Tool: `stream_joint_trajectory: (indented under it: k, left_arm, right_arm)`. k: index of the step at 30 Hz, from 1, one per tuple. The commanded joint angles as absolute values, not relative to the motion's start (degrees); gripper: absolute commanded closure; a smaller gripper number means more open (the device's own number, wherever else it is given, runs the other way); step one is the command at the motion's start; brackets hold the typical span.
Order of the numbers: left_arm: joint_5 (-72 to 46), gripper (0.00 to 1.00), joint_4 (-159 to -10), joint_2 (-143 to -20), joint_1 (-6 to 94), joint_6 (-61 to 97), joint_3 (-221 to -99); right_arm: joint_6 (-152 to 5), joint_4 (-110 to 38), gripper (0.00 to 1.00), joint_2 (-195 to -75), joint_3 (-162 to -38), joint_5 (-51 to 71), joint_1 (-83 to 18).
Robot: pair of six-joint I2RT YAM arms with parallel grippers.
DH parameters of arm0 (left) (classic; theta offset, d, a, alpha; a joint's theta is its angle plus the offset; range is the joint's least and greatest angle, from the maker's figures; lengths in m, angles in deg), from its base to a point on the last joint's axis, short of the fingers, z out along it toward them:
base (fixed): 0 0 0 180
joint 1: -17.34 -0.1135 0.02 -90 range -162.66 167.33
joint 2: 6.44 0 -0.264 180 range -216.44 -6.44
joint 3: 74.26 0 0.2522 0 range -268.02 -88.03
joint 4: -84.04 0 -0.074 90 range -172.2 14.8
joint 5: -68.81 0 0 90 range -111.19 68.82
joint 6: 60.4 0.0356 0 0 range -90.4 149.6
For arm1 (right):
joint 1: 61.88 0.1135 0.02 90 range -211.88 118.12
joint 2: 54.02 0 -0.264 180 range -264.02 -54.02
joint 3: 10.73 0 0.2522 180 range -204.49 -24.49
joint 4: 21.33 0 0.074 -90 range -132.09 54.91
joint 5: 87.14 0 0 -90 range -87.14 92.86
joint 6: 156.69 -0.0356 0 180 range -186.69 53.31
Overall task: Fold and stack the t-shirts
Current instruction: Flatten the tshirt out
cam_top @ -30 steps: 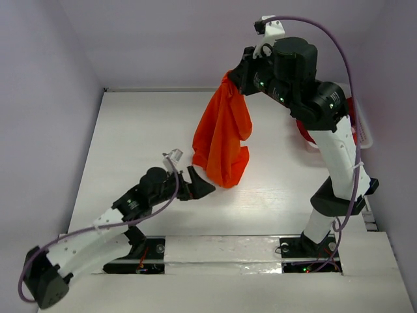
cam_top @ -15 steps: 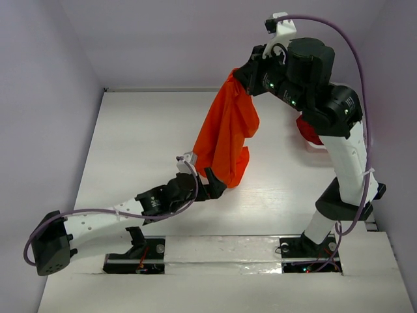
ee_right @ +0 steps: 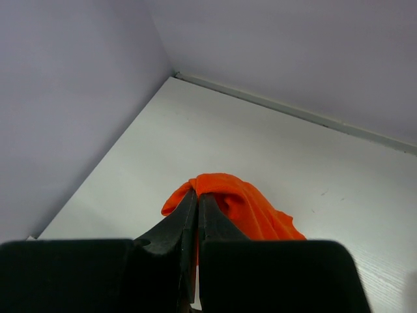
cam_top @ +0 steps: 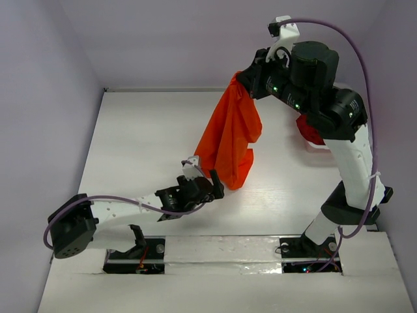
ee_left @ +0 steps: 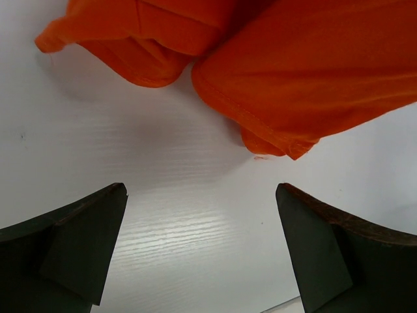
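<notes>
My right gripper [cam_top: 242, 79] is shut on the top of the bright orange t-shirt [cam_top: 229, 137] and holds it high, so the shirt hangs down over the table with its lower edge near the surface. In the right wrist view the shut fingers [ee_right: 197, 203] pinch the orange cloth [ee_right: 247, 208]. My left gripper [cam_top: 207, 181] is open low over the table, just left of the shirt's hanging hem. In the left wrist view the hem [ee_left: 287, 85] hangs just beyond the open fingers [ee_left: 85, 228], not between them. A dark red t-shirt [cam_top: 311, 132] shows at the right, partly hidden behind my right arm.
The white basket [cam_top: 362, 134] sits at the table's right edge, mostly hidden by my right arm. Lilac walls close the table [cam_top: 143, 130] at the back and both sides.
My left arm has lowered its open gripper beside the shirt's lower edge. My right gripper has carried the orange shirt slightly right and higher.
</notes>
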State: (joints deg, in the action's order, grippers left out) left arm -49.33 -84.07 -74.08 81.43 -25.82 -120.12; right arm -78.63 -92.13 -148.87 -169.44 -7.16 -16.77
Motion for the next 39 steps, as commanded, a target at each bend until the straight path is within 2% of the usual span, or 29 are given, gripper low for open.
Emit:
stream_joint_trajectory:
  k: [1,16,22,25,28,30,34,39]
  left_arm:
    - [-51.77,0.01,-86.51,-75.52,83.07,-27.44,-123.53]
    - [-57.13,0.01,-93.18,-79.65,83.60,-24.02,-124.50]
    - [-60.29,0.01,-94.16,-87.29,84.13,-20.50,-129.23]
    - [-63.97,0.01,-90.83,-90.19,84.13,-21.54,-132.65]
    - [-69.94,0.01,-74.34,-93.27,84.66,-33.26,-139.67]
    - [-70.75,0.01,-67.02,-94.33,84.66,-33.34,-142.16]
    - [-72.60,0.01,-69.27,-89.01,87.82,-31.23,-139.90]
    - [-69.88,0.01,-80.09,-79.14,88.35,-24.03,-133.47]
  right_arm:
    - [-77.50,-86.77,1.00,-146.83,-168.99,-7.07,-16.35]
    - [-78.38,-83.96,1.00,-144.20,-162.93,-6.02,-15.82]
    - [-78.20,-84.31,1.00,-143.93,-162.66,-6.55,-15.82]
    - [-77.94,-83.96,1.00,-143.50,-161.78,-6.99,-15.82]
    - [-77.76,-83.87,1.00,-143.14,-161.25,-7.60,-15.82]
    - [-77.41,-83.61,1.00,-142.88,-160.82,-8.13,-15.82]
    - [-77.32,-83.26,1.00,-142.88,-160.55,-8.31,-15.82]
    - [-77.24,-82.82,1.00,-142.44,-159.85,-8.92,-15.82]
